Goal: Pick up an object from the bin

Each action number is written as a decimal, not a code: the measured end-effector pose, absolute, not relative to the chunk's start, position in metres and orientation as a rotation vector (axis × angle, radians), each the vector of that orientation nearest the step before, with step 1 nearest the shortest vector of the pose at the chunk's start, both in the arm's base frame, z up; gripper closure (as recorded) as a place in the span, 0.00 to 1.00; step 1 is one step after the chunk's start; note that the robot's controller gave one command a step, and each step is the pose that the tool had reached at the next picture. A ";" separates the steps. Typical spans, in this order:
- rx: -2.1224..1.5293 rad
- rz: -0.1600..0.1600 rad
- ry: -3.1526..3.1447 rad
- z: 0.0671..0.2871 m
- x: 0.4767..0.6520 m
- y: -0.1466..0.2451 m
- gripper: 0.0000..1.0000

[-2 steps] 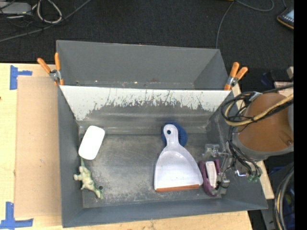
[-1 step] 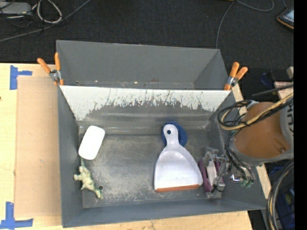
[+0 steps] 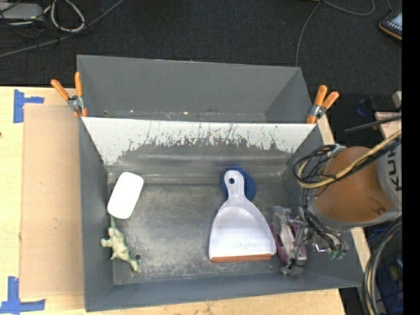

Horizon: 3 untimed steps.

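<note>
Pincer (image 3: 293,245): low in the front right corner of the bin (image 3: 197,293); apart or together, cannot tell.
Nearest thing after the purple object right under it: white dustpan (image 3: 241,231), just beside it, mid-bin.
Grasp advice: probably straddle its raised side wall, then lift level.

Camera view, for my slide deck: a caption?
Gripper at the bin's right, beside a white dustpan; toy dinosaur far left.

Soft even light, with a streaked white band on the bin wall (image 3: 197,131).

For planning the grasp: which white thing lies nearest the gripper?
The white scoop with the orange edge, beside the gripper; the white oval piece lies far left.
</note>
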<state>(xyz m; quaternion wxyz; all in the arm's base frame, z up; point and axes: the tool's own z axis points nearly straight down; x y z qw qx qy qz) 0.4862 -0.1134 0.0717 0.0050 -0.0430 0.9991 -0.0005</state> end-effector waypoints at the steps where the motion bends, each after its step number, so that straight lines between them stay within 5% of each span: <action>1: 0.154 0.003 3.133 0.088 0.492 -0.121 1.00; 3: 0.127 0.003 3.136 0.093 0.493 -0.123 1.00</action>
